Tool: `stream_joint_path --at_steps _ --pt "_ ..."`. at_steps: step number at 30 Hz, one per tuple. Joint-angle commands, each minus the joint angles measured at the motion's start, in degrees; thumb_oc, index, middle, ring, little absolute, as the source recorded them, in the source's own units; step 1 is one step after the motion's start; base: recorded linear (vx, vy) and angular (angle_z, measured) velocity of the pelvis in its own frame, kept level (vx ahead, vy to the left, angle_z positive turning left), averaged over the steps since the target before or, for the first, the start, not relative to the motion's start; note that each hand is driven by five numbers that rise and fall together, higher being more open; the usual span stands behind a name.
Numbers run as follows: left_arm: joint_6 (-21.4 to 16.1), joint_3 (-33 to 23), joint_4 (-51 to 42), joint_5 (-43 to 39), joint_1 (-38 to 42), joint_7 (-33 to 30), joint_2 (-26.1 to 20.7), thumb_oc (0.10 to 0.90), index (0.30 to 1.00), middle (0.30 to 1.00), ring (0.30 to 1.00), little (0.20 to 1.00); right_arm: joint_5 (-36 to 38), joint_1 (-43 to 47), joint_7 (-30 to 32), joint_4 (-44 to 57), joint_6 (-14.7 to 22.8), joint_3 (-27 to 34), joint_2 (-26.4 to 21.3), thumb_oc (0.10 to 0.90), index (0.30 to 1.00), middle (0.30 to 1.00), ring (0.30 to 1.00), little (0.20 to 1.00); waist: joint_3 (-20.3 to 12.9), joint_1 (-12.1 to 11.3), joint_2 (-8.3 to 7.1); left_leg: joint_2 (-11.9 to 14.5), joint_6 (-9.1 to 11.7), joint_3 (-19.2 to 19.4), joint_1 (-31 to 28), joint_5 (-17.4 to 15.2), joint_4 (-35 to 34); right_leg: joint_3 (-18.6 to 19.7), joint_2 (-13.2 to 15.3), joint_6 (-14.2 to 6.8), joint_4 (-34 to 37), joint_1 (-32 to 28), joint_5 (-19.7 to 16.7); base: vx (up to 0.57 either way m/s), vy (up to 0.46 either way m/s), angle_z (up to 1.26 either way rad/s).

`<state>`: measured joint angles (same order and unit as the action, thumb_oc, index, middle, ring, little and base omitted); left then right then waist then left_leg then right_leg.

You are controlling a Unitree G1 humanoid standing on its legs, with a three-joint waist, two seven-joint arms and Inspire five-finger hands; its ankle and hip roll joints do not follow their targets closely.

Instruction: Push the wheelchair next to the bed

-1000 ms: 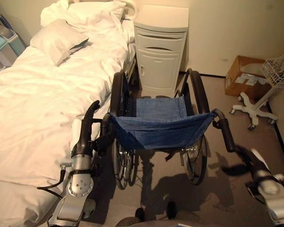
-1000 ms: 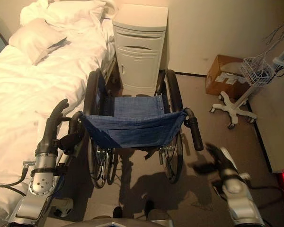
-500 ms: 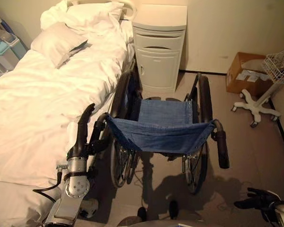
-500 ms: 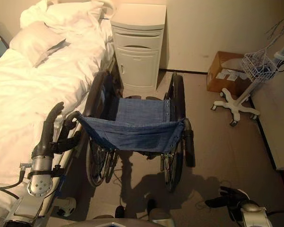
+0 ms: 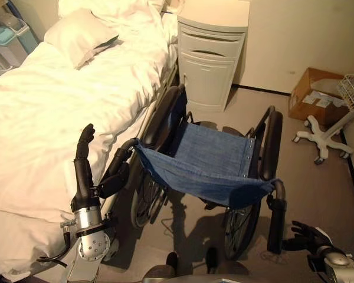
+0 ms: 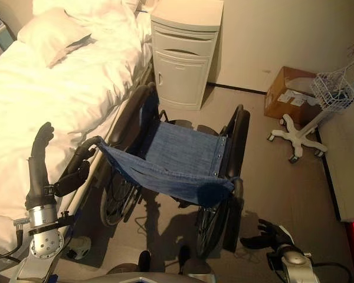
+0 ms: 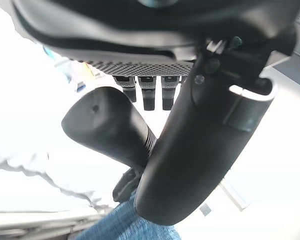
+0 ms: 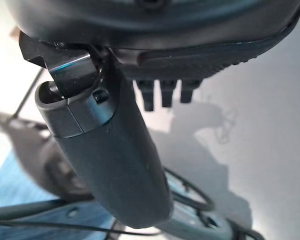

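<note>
The wheelchair (image 5: 209,171) is being seen standing just beside the bed (image 5: 41,118), its near wheel close against the bed's edge, its front aimed obliquely at the white cabinet (image 5: 212,56) by the bed's head; its long axis is being held roughly parallel to the bed's side. A jam of the near wheel under the mattress is being risked, since the left hand (image 5: 85,177), fingers straight, is only being laid beside the bed-side push handle (image 5: 119,159); the right hand (image 5: 304,237), away from the bed, is being kept relaxed and holding nothing, near the far handle (image 5: 276,221), so any push is likely to be swinging the chair askew.
</note>
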<state>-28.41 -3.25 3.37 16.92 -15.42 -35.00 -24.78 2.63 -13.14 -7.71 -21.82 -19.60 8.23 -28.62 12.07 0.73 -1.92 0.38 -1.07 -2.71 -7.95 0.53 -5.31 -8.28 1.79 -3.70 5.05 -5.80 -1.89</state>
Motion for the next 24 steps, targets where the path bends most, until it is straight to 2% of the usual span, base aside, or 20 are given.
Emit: stream_joint_path --at_steps 1,4,5,6,7,9,13,14,16,17,18,20,21,22,24 --pt "0.0 -8.9 -2.4 -0.5 2.3 -4.4 -6.9 0.800 0.900 0.900 0.900 0.900 -0.2 2.6 3.9 4.6 4.9 0.9 -4.1 0.800 0.900 0.900 0.900 0.900 -1.9 -1.8 -1.49 -1.6 -1.1 4.1 0.8 -3.8 2.6 0.4 1.2 -1.3 -8.7 2.0 4.5 -0.01 0.010 0.05" --pt "-2.1 -8.7 -3.6 -2.6 2.0 -1.4 -7.2 0.800 0.900 0.900 0.900 0.900 -0.4 2.0 4.1 7.6 6.0 0.8 -3.3 0.800 0.900 0.900 0.900 0.900 -2.0 -1.6 -1.04 -1.6 -1.2 4.2 0.9 -3.8 2.6 0.5 1.4 -1.5 -8.8 2.2 4.6 0.00 0.000 0.00" --pt "-4.9 -8.3 -4.7 -3.8 1.4 0.4 -7.0 0.800 0.900 0.900 0.900 0.900 -0.8 1.5 4.7 8.7 7.1 0.3 -2.5 0.800 0.900 0.900 0.900 0.900 -2.1 -1.6 -0.88 -1.7 -1.2 4.2 1.0 -3.8 2.7 0.6 1.4 -1.5 -8.8 2.3 4.5 0.00 0.000 0.00" --pt "-5.3 -8.2 -4.9 -4.1 1.3 0.6 -7.0 0.800 0.900 0.900 0.900 0.900 -0.8 1.5 4.7 8.8 7.2 0.3 -2.4 0.800 0.900 0.900 0.900 0.900 -2.1 -1.5 -0.87 -1.7 -1.2 4.2 1.0 -3.8 2.7 0.6 1.4 -1.5 -8.8 2.3 4.5 -0.01 0.022 0.03" --pt "-8.9 -7.8 -5.8 -5.5 1.1 2.1 -6.4 0.800 0.900 0.900 0.900 0.900 -1.0 1.1 5.1 9.4 8.1 -0.1 -1.7 0.800 0.900 0.900 0.900 0.900 -2.1 -1.5 -0.79 -1.7 -1.3 4.2 1.1 -3.8 2.7 0.7 1.4 -1.5 -8.9 2.5 4.5 0.00 0.000 0.00" --pt "-13.6 -6.8 -6.8 -11.5 0.9 9.0 -5.5 0.800 0.900 0.900 0.900 0.900 -1.3 1.0 6.1 9.4 9.6 -0.8 -0.8 0.800 0.900 0.900 0.900 0.900 -2.0 -1.6 -0.75 -1.6 -1.4 4.3 1.2 -3.8 2.8 0.9 1.4 -1.5 -8.9 2.7 4.5 0.00 0.000 0.00" --pt "-15.7 -3.1 -8.1 -22.0 1.3 24.5 -4.7 0.800 0.900 0.900 0.900 0.900 -1.0 1.7 7.6 9.8 10.3 -2.3 -0.5 0.800 0.900 0.900 0.900 0.900 -1.9 -1.8 -0.61 -1.5 -1.4 4.5 1.1 -3.9 2.6 0.8 1.5 -1.6 -8.9 2.7 4.3 0.00 0.000 0.00" --pt "-14.8 -2.0 -8.8 -27.3 1.4 31.3 -4.9 0.800 0.900 0.900 0.900 0.900 -0.9 1.9 7.8 10.0 10.3 -2.6 -0.7 0.800 0.900 0.900 0.900 0.900 -2.0 -1.9 -0.52 -1.5 -1.4 4.6 1.1 -3.9 2.6 0.8 1.5 -1.7 -8.9 2.7 4.2 0.00 0.000 0.00" --pt "-12.9 -0.3 -9.2 -33.1 1.7 39.1 -5.3 0.800 0.900 0.900 0.900 0.900 -1.0 2.6 8.0 10.0 10.1 -3.1 -1.2 0.800 0.900 0.900 0.900 0.900 -2.0 -1.9 -0.32 -1.4 -1.5 4.7 1.0 -3.9 2.6 0.8 1.6 -1.8 -8.9 2.7 4.2 -0.01 0.010 0.02" --pt "-9.8 0.7 -9.5 -38.3 2.1 45.0 -5.7 0.800 0.900 0.900 0.900 0.900 -1.3 3.1 8.4 9.8 10.2 -3.3 -1.5 0.800 0.900 0.900 0.900 0.900 -2.0 -1.9 -0.14 -1.3 -1.5 4.9 1.0 -3.9 2.6 0.8 1.7 -1.9 -9.0 2.8 4.1 -0.03 0.023 0.06" --pt "-7.8 1.3 -9.9 -41.1 2.2 47.7 -5.8 0.800 0.900 0.900 0.900 0.900 -1.2 3.4 8.4 9.7 10.1 -3.5 -1.8 0.800 0.900 0.900 0.900 0.900 -2.0 -1.9 -0.06 -1.3 -1.5 4.9 1.0 -3.9 2.6 0.8 1.7 -1.9 -8.9 2.8 4.0 -0.03 0.024 0.09" --pt "0.1 3.4 -10.8 -51.7 2.6 56.2 -5.2 0.800 0.900 0.900 0.900 0.900 -1.1 4.3 8.5 9.3 9.9 -4.1 -2.4 0.800 0.900 0.900 0.900 0.900 -2.0 -1.9 0.18 -1.3 -1.6 5.0 1.0 -3.9 2.5 0.8 1.8 -2.1 -8.8 2.8 3.9 -0.02 0.020 0.06" --pt "1.5 3.8 -10.9 -53.6 2.6 58.1 -5.1 0.800 0.900 0.900 0.900 0.900 -1.1 4.5 8.5 9.2 9.9 -4.2 -2.5 0.800 0.900 0.900 0.900 0.900 -2.0 -1.9 0.25 -1.3 -1.6 5.0 0.9 -3.9 2.5 0.7 1.8 -2.1 -8.8 2.8 3.9 -0.03 0.024 0.04" --pt "5.0 5.9 -10.9 -58.9 2.8 62.6 -4.7 0.800 0.900 0.900 0.900 0.900 -1.4 5.2 8.8 8.7 9.8 -4.8 -2.6 0.800 0.900 0.900 0.900 0.900 -2.1 -1.7 0.47 -1.2 -1.7 5.2 0.9 -3.9 2.5 0.8 1.9 -2.2 -8.7 2.8 3.8 -0.02 0.025 0.07" --pt "8.2 8.1 -11.4 -63.3 3.0 65.6 -4.4 0.800 0.900 0.900 0.900 0.900 -1.2 6.0 9.0 7.9 9.7 -5.5 -3.0 0.800 0.900 0.900 0.900 0.900 -2.1 -1.7 0.67 -1.2 -1.7 5.3 0.8 -3.9 2.5 0.8 2.0 -2.4 -8.5 2.6 3.6 -0.02 0.023 0.12"
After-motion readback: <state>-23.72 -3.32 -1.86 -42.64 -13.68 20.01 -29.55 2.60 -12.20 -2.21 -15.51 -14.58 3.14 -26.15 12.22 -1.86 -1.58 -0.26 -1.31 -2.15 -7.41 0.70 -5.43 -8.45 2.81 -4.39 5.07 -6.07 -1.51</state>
